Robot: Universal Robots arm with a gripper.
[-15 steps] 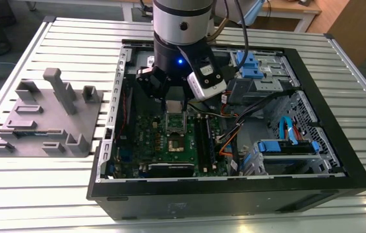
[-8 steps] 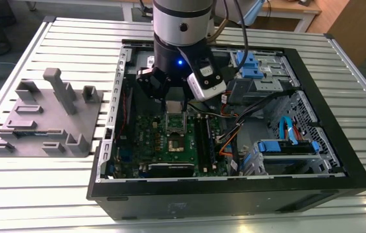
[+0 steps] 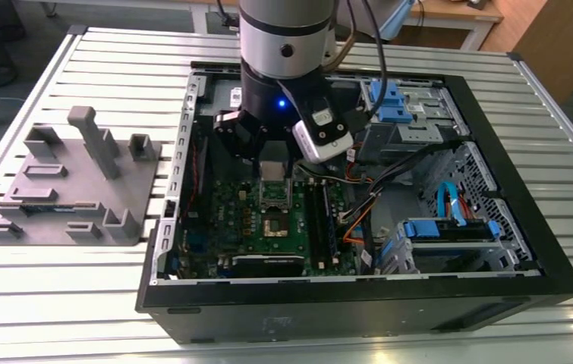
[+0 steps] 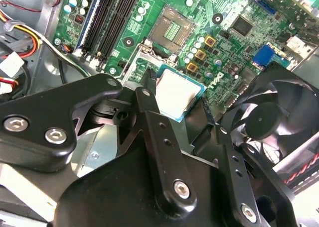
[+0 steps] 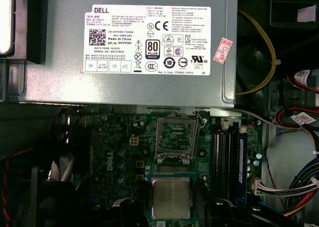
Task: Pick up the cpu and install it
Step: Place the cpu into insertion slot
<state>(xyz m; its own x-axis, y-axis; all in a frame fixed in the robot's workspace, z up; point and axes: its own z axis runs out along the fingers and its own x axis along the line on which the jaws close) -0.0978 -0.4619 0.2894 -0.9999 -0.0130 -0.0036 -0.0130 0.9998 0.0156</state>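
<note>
Cpu edges mostly in sight in pincer.

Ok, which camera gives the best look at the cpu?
The first wrist view: the cpu faces the camera squarely, its metal top in plain sight, near the open socket. The second wrist view shows it slanted, held in the gripper. In the exterior view it is hard to make out under the arm.
</note>
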